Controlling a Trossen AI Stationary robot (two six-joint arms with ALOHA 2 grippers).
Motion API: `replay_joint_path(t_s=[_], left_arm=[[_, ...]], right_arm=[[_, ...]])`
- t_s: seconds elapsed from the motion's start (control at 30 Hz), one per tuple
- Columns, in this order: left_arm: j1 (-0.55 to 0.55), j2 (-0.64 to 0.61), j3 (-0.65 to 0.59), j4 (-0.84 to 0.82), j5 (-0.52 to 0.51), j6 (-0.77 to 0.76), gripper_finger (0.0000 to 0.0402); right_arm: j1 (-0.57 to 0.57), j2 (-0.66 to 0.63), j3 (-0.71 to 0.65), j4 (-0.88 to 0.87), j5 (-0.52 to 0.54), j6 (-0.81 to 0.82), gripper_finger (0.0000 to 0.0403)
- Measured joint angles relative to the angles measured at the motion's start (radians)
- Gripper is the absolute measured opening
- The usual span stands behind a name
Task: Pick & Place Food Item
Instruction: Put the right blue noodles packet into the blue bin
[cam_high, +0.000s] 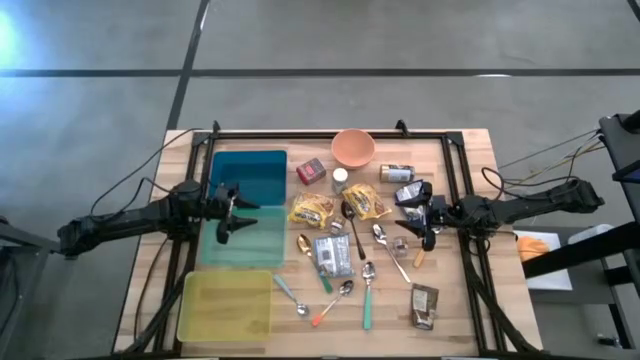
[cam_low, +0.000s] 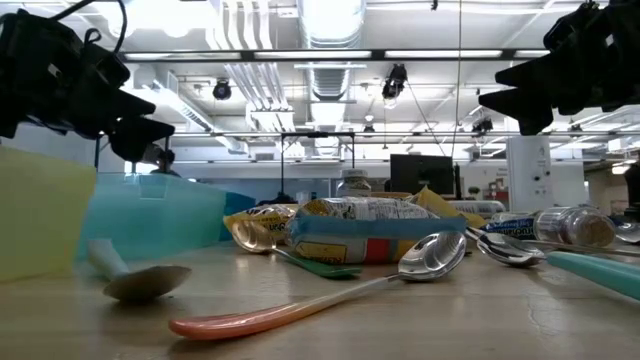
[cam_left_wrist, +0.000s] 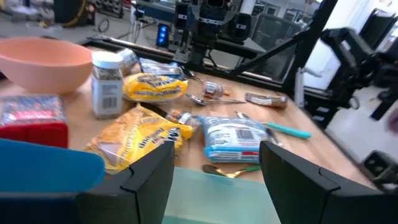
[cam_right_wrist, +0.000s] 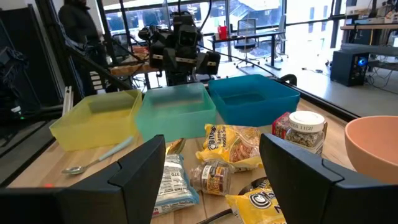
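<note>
Food items lie in the middle of the wooden table (cam_high: 455, 300): two yellow snack bags (cam_high: 312, 208) (cam_high: 368, 201), a red box (cam_high: 311, 171), a spice jar (cam_high: 340, 180), a can (cam_high: 397, 173), a blue-and-white packet (cam_high: 330, 253) and a brown packet (cam_high: 424, 305). My left gripper (cam_high: 238, 212) hovers open over the pale teal bin (cam_high: 245, 250), its fingers (cam_left_wrist: 149, 180) pointing toward the food. My right gripper (cam_high: 410, 217) hovers open at the right of the pile, and its fingers (cam_right_wrist: 140, 177) have nothing between them.
A blue bin (cam_high: 248, 172), the teal bin and a yellow bin (cam_high: 225, 305) stand in a row along the left side. A pink bowl (cam_high: 353, 147) sits at the far edge. Several spoons (cam_high: 368, 290) lie scattered among the food and toward the near edge.
</note>
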Motion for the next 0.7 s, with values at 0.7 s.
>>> replay_joint_path(t_s=[0.7], left_arm=[[0.000,0.003,0.040,0.304,-0.153,-0.474,0.0241]], right_arm=[[0.000,0.000,0.000,0.001,0.003,-0.314,0.0258]])
